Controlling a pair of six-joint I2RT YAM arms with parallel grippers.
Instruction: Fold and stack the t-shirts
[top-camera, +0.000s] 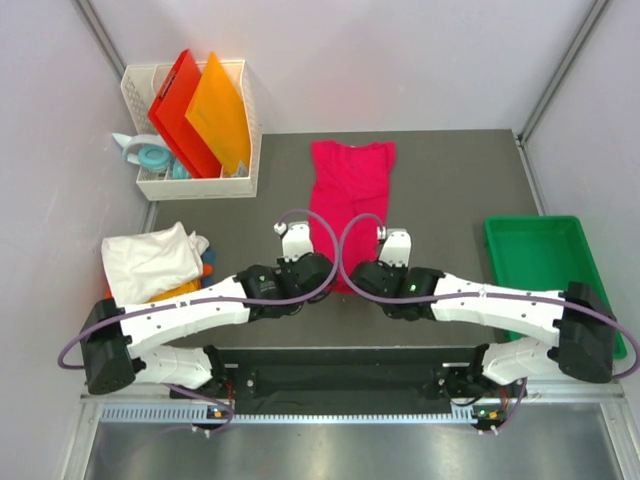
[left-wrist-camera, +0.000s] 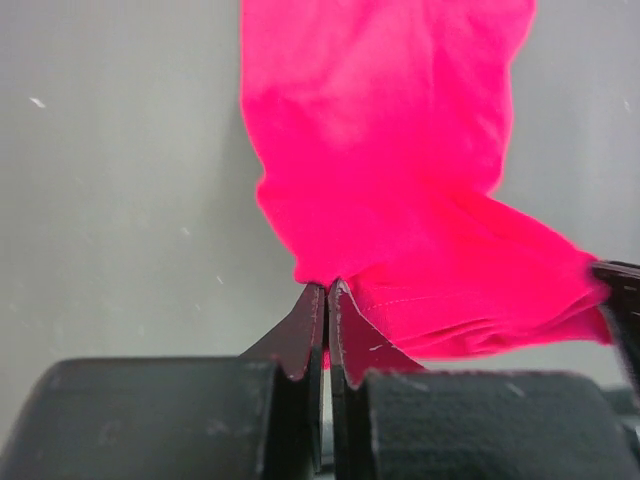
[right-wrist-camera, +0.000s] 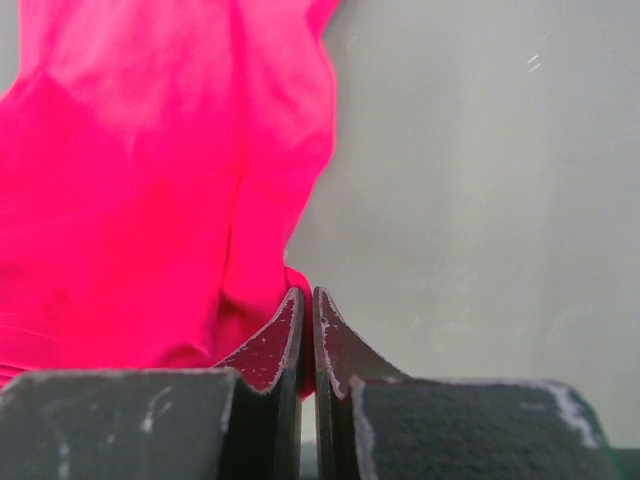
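Observation:
A crimson-pink t-shirt (top-camera: 350, 185) lies in a narrow lengthwise strip at the table's middle, collar end far. My left gripper (left-wrist-camera: 327, 288) is shut on the near left corner of its hem (left-wrist-camera: 440, 300), which is lifted and bunched. My right gripper (right-wrist-camera: 306, 293) is shut on the near right corner of the crimson-pink t-shirt (right-wrist-camera: 150, 200). In the top view the left gripper (top-camera: 318, 272) and right gripper (top-camera: 362, 275) sit close together over the shirt's near end. A white t-shirt (top-camera: 150, 260) lies crumpled at the left on top of an orange one (top-camera: 180, 291) and a blue one (top-camera: 207, 268).
A white basket (top-camera: 244, 140) at the back left holds a red board (top-camera: 178, 110) and an orange board (top-camera: 220, 112), with tape rolls (top-camera: 152, 157) beside them. A green tray (top-camera: 540, 265) sits at the right edge.

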